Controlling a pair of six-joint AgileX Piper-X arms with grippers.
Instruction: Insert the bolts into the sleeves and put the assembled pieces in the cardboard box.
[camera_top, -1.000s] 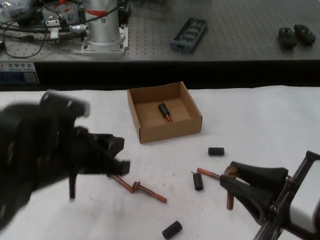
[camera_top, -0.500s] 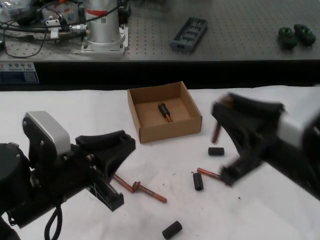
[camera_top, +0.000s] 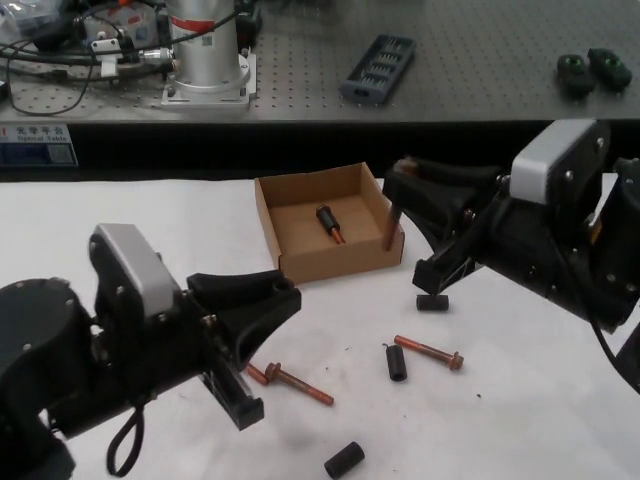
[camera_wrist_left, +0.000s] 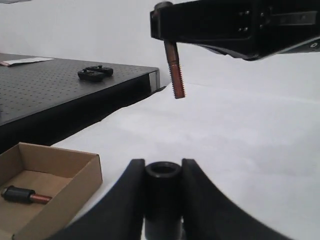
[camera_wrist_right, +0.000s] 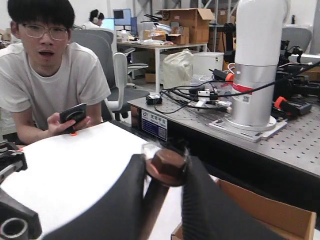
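Left wrist view: left pincer (camera_wrist_left: 163, 172) clamps black cylindrical sleeve (camera_wrist_left: 163, 202), right pincer (camera_wrist_right: 164, 172) clamps coppery threaded bolt (camera_wrist_left: 174, 70) hanging beyond that sleeve. Insertion step imo; next needs aligning.

The bolt (camera_wrist_left: 174, 70) is coppery metal, the sleeve (camera_wrist_left: 163, 192) matt black (box (camera_top: 340, 258): cardboard).

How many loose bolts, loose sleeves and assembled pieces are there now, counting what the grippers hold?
Bolts: 4, one in the right gripper
Sleeves: 4, one in the left gripper
Assembled pieces: 1, in the cardboard box
Total: 9
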